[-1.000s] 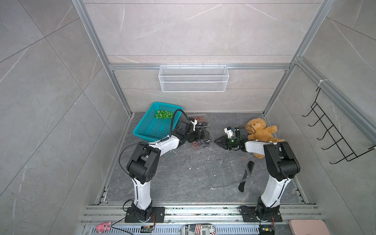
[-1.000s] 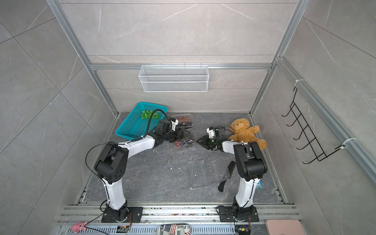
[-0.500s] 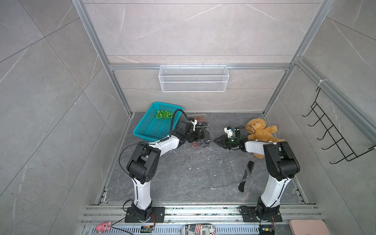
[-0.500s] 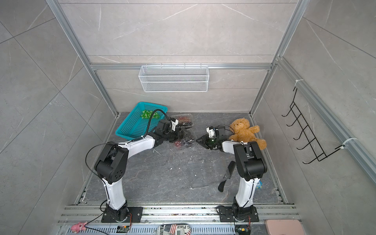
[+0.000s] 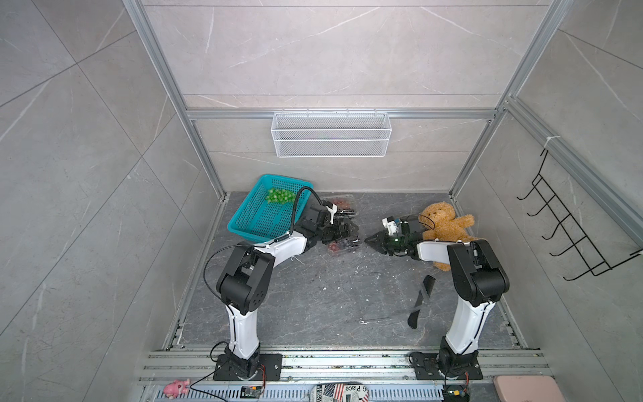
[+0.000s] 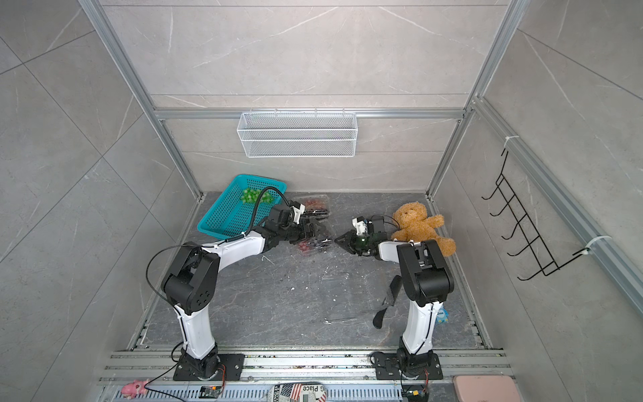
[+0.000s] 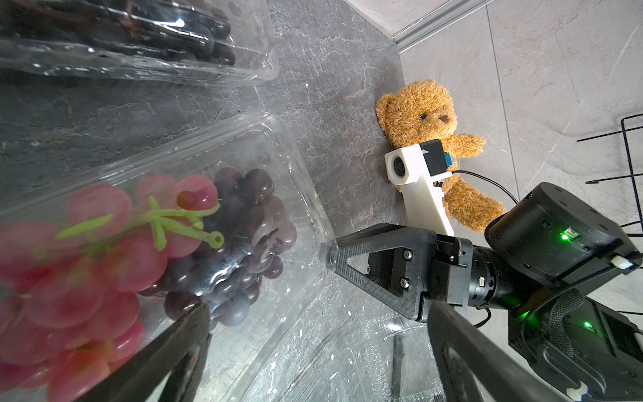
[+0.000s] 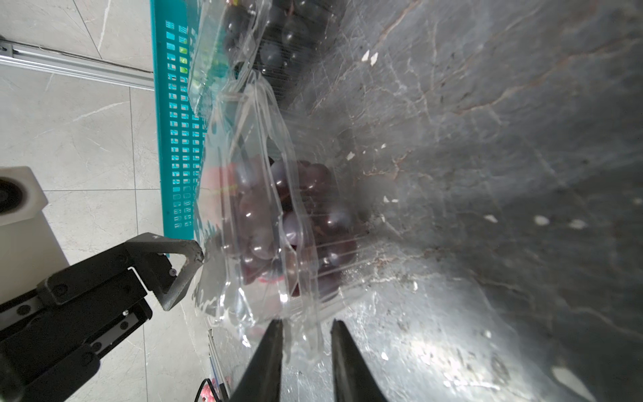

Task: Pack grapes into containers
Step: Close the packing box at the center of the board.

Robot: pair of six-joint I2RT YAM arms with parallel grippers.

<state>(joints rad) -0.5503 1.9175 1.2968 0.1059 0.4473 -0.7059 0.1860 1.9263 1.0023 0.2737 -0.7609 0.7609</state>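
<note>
Stereo top views high overhead looking down, wrist cameras close, both on one container point(image 7: 306, 209)

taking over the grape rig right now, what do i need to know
Left gripper: jaws wide open, empty, at the near container.
Right gripper: jaws narrowly apart around that container's clear edge, not gripping yet.
Done: red grapes and purple grapes in the near container; dark grapes in the far container.
To do: green grapes sit in the teal basket; near container looks unclosed.

You have a clear clamshell point(image 5: 342, 245) holding red grapes point(image 7: 97, 250) and purple grapes point(image 7: 243, 222); a second clamshell point(image 5: 342, 205) of dark grapes point(image 7: 195, 31) lies at its 12 o'clock, green grapes point(image 5: 278, 195) at 10 o'clock.
</note>
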